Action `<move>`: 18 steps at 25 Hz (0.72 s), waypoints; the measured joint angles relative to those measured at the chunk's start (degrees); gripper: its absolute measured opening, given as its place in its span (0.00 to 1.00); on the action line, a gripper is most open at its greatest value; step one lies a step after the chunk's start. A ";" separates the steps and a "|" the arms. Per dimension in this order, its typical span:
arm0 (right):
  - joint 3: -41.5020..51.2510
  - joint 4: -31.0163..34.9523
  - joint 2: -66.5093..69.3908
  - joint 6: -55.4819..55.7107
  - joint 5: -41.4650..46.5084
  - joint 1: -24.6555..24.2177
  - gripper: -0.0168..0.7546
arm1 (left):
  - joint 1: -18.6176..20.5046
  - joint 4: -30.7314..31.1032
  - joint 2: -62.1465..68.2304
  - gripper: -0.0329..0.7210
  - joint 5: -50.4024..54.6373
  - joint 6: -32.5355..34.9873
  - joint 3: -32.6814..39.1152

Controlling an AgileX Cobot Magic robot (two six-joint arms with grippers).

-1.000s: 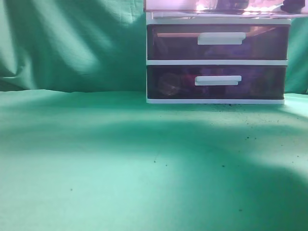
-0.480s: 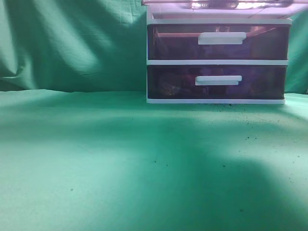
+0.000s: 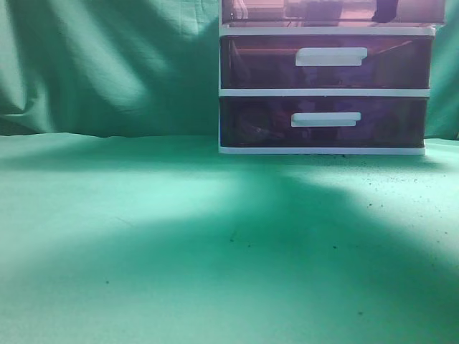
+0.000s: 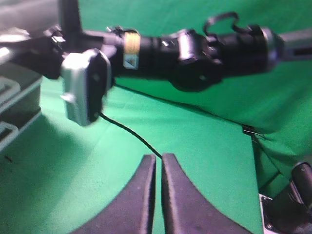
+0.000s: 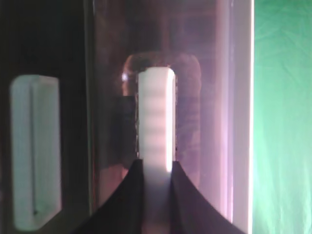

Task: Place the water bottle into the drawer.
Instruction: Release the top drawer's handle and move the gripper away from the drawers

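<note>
Green cloth covers the surface (image 3: pixel 143 251) beneath the plastic unit (image 3: pixel 326 92). At the frame's top, the drawer (image 3: pixel 330 11) sits nearly closed, its handle (image 5: pixel 156 117) pinched by the right claw (image 5: pixel 156 168). Left claw (image 4: pixel 158 168) hangs closed and empty. No water bottle shows clearly; probably it lies inside, task almost finished.

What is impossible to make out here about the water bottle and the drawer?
Water bottle: no view shows it clearly; right wrist view gives only a blurred rounded shape behind the translucent purple top drawer.
Top drawer, exterior view: cut off by the upper edge.
Two lower purple drawers: dark fronts hide contents.
</note>
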 joint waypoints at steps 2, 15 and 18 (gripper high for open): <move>-2.27 -0.42 1.80 0.00 0.13 -0.11 0.15 | 0.00 0.00 -0.98 0.04 0.00 -0.10 2.45; -4.56 -0.60 3.46 7.64 -1.06 -0.11 0.40 | 0.00 0.00 -1.32 0.04 1.69 -0.10 3.33; -4.46 -0.75 2.96 9.11 -2.54 -0.24 0.63 | 0.00 0.00 -1.32 0.04 2.62 -0.10 3.33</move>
